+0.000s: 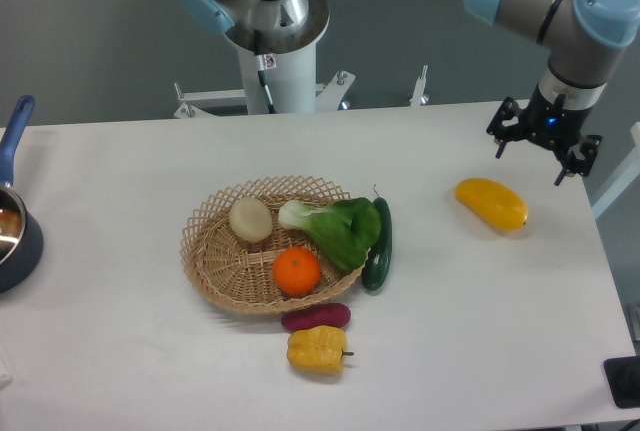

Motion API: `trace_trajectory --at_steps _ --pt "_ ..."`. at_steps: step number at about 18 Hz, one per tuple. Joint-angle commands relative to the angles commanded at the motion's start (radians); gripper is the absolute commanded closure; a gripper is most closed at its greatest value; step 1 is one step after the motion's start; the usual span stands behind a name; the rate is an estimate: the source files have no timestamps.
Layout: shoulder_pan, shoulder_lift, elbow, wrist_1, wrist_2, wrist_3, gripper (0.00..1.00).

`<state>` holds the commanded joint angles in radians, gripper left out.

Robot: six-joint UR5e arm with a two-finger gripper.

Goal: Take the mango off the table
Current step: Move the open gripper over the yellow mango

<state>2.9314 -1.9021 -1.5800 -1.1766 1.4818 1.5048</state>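
The mango [491,204] lies on the white table [120,351]. The gripper [545,156] hangs above it, jaws spread and holding nothing.

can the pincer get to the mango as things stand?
Probably yes. The mango lies alone on the table, apart from the basket and cucumber. The pincer hangs open just up and right of it, with nothing between.
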Motion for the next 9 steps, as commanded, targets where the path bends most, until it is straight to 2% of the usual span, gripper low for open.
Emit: trace_trajectory --at_steps 2,5,7,9 --pt "0.0 0.002 -0.008 0.018 0.0 -0.002 0.0" --pt "-0.003 0.003 -0.037 0.081 -0.003 -0.003 0.0" --pt "-0.023 0.002 -0.038 0.089 0.006 -0.018 0.0" --pt "-0.025 0.005 -0.081 0.095 0.044 -0.047 0.0"
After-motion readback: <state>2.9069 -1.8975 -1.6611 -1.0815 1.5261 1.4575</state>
